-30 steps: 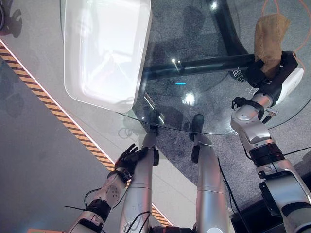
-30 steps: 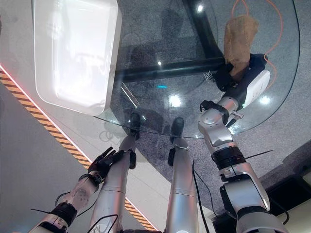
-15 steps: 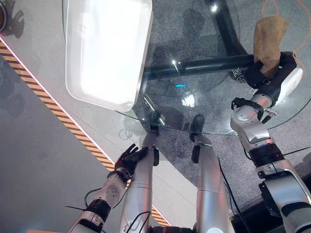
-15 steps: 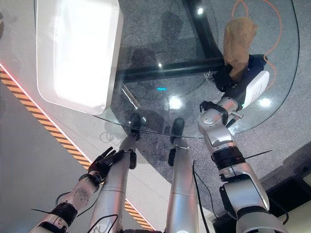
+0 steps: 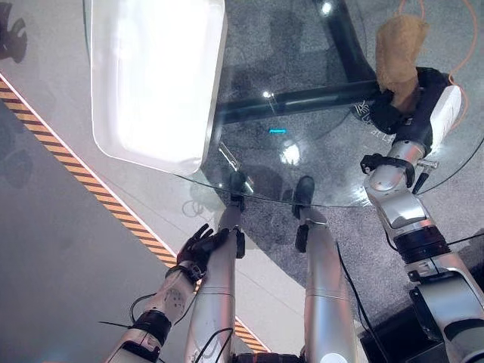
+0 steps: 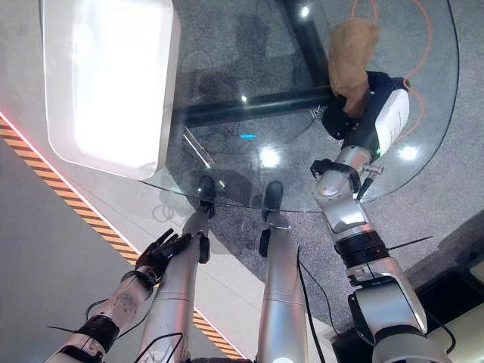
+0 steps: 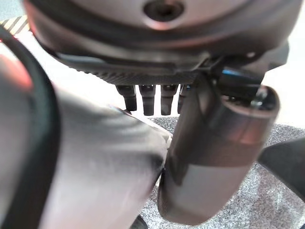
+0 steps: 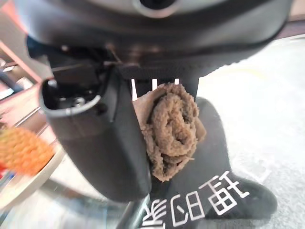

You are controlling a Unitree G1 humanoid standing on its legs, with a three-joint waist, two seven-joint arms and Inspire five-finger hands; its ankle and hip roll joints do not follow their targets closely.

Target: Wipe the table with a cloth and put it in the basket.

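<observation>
Pinching the brown cloth, right robot hand over glass table, cloth bunched past its fingers

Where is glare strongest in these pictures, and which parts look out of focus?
In the left eye view, the white basket is washed out by glare, and bright spots reflect off the glass table. In the right wrist view, the right hand is blurred up close, while the brown cloth it holds looks sharper.
</observation>
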